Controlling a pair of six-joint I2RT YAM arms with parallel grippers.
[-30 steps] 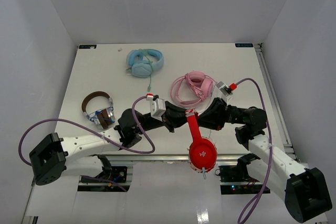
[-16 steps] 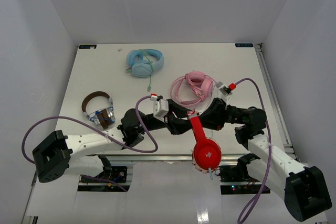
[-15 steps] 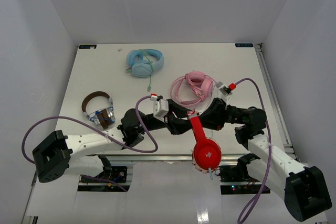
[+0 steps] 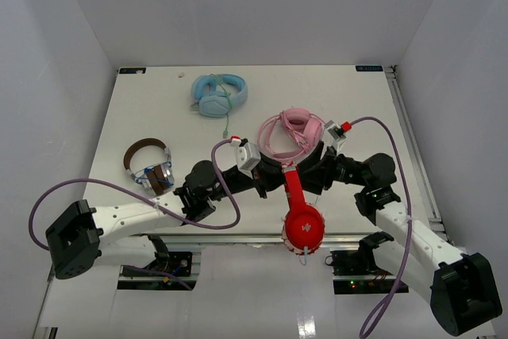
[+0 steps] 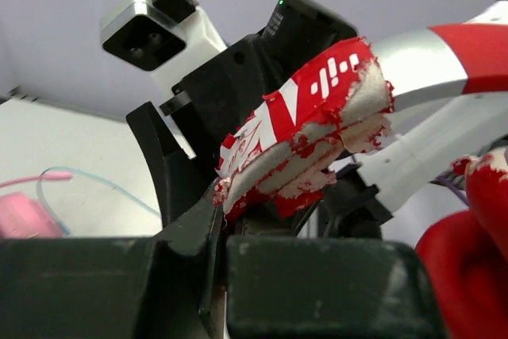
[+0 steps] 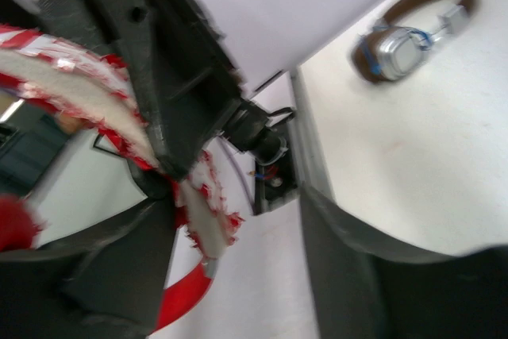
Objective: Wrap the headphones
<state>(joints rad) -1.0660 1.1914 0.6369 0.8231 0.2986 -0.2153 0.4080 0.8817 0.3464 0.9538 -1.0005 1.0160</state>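
The left pincer (image 4: 268, 183) is clenching the peeling padded headband (image 5: 309, 129) of the bright red over-ear headphones (image 4: 294, 200), holding them over the near edge of the white worktop (image 4: 159, 109), one round earcup (image 4: 304, 228) nearest the arm bases. The right pincer (image 4: 312, 174) is sitting right beside that band, fingers spread, gripping nothing. Pink plastic headphones (image 4: 290, 134) are lying on the worktop just behind both arms.

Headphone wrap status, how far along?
Done: bright red over-ear headphones held up at the near edge of the white table. In hand: left gripper clamps the worn headband padding; right gripper looks spread around the band. Left: thin pale cable dangles under the lower earcup, no turns visible, so wrapping not yet begun.
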